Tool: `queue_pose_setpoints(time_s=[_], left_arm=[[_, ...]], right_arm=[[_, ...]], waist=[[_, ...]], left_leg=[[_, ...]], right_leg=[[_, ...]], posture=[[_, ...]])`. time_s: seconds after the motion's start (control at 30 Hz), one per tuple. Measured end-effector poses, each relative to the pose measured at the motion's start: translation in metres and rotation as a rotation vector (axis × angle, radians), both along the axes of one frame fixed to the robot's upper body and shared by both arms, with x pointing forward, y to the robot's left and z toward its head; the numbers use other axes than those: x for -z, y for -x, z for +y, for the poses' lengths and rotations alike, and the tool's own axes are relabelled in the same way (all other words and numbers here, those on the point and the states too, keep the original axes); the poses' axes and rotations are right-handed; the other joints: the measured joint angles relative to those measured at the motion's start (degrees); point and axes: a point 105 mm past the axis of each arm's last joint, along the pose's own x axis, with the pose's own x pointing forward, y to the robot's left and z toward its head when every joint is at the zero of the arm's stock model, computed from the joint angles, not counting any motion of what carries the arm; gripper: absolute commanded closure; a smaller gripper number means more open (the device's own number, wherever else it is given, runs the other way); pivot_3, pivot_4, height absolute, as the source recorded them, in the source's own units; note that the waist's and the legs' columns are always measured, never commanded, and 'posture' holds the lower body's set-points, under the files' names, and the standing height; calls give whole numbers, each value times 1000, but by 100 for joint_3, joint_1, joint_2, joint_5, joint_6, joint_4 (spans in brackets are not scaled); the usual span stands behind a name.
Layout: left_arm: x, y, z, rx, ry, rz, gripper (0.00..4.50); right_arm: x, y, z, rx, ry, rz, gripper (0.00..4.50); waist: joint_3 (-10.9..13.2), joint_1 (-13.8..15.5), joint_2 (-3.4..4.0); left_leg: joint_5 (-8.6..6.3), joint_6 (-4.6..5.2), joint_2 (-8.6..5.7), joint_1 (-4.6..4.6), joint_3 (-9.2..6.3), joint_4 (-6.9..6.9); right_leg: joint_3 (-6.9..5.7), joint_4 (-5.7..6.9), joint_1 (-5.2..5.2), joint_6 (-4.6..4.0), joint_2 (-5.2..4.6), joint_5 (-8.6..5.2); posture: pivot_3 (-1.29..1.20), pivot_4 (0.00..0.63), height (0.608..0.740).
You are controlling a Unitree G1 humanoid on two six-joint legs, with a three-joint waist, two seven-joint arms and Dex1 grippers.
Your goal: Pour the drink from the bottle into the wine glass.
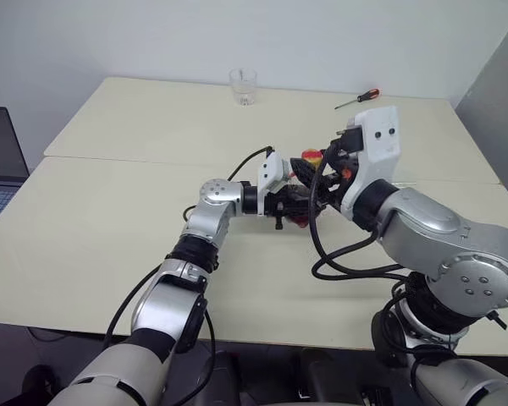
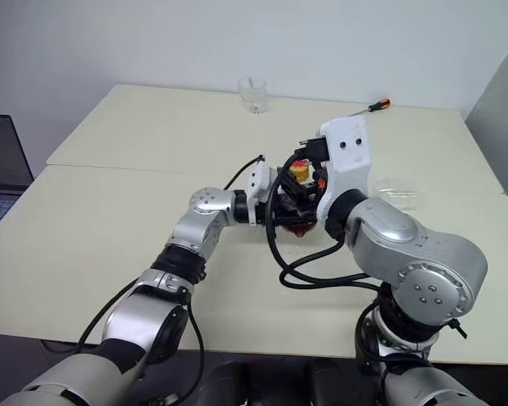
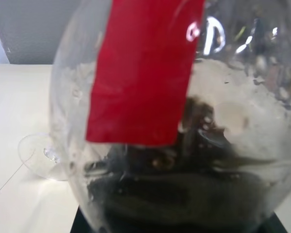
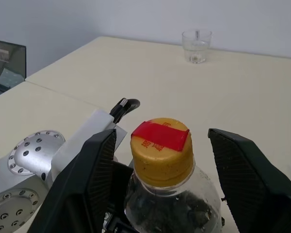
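Note:
The bottle (image 4: 161,150) is a small clear one with a yellow cap and a red band, held above the table's middle. My left gripper (image 2: 289,211) is shut on its rounded body from the side. The dark drink (image 3: 174,194) pools low inside the bottle, behind a red label (image 3: 140,73). My right gripper (image 4: 161,141) is open, one black finger (image 4: 94,174) on each side of the cap, with a gap on both sides. The wine glass (image 2: 398,191) is on the table to the right. Its round foot (image 3: 41,158) shows; I cannot tell whether it stands upright.
A short clear tumbler (image 1: 244,86) stands at the table's far edge. A screwdriver with a red handle (image 1: 357,99) lies at the back right. A laptop (image 1: 0,161) sits off the table's left side. Black cables loop from both wrists over the tabletop (image 1: 110,211).

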Motion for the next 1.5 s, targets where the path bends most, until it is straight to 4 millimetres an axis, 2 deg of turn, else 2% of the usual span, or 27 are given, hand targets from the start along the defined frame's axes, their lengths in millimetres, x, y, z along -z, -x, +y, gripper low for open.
queue_pose_setpoints(time_s=[0.3, 0.7, 0.73, 0.8, 0.9, 1.27, 1.5], left_arm=[[1, -2, 1, -14, -10, -9, 3234], [8, -9, 0, -60, -23, -3, 3234], [7, -9, -2, -61, -20, -5, 3234], [6, -10, -3, -61, -16, -11, 3235], [6, -11, -3, -64, -16, -11, 3238], [5, -11, -4, -62, -13, -12, 3269], [3, -7, -8, -44, -8, -17, 3340]], right_arm=[[0, -4, -5, 42, 10, -1, 1297], [1, -1, 7, 66, 27, -7, 1297], [1, 0, 7, 67, 27, -9, 1674], [1, 0, 6, 84, 25, -12, 2156], [1, -1, 5, 102, 13, -9, 3243], [-1, -3, -2, 98, 55, -24, 3292], [-7, -5, -14, -109, 196, -64, 3292]], waist=[[0, 0, 0], [0, 0, 0], [0, -1, 0], [0, -1, 0], [0, -2, 0], [1, -2, 1], [1, -1, 1]], left_leg=[[0, 0, 0, -1, 1, -1], [0, 0, -1, -8, 0, -1], [0, 0, 0, -9, 0, -1], [0, 0, 0, -9, 0, -2], [0, 0, 0, -9, 0, -2], [0, 0, -1, -12, 1, -1], [-1, 2, -2, -15, 2, -4]], right_leg=[[1, -1, -1, 0, 0, 0], [-2, -4, -4, 2, -1, -1], [-3, -4, -5, 2, -1, -1], [-3, -4, -6, 2, -1, -1], [-3, -3, -7, 3, -1, -2], [-3, -5, -7, 11, -2, -7], [-4, -12, -6, 15, -1, -10]], posture=[[0, 150, 740], [0, 150, 740], [0, 150, 740], [0, 150, 740], [0, 150, 740], [0, 150, 740], [0, 150, 740]])
